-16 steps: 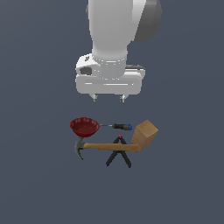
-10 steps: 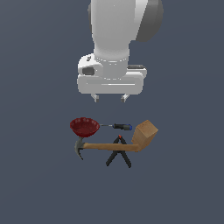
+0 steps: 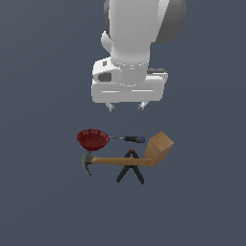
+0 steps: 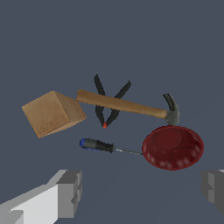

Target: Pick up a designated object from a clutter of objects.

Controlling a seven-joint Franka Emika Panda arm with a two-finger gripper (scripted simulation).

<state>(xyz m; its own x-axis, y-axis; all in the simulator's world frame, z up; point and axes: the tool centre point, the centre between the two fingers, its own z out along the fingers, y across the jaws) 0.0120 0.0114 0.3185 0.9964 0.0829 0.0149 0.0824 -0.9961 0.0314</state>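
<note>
Wooden block — below tool, unheld

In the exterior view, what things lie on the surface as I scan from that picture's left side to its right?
Hammer head → dark red bowl → screwdriver → wooden block. The black clamp sits under the hammer's handle, so I leave it out.

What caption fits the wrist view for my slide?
Open gripper above the clutter: wooden block, hammer, black clamp, screwdriver and red bowl.
</note>
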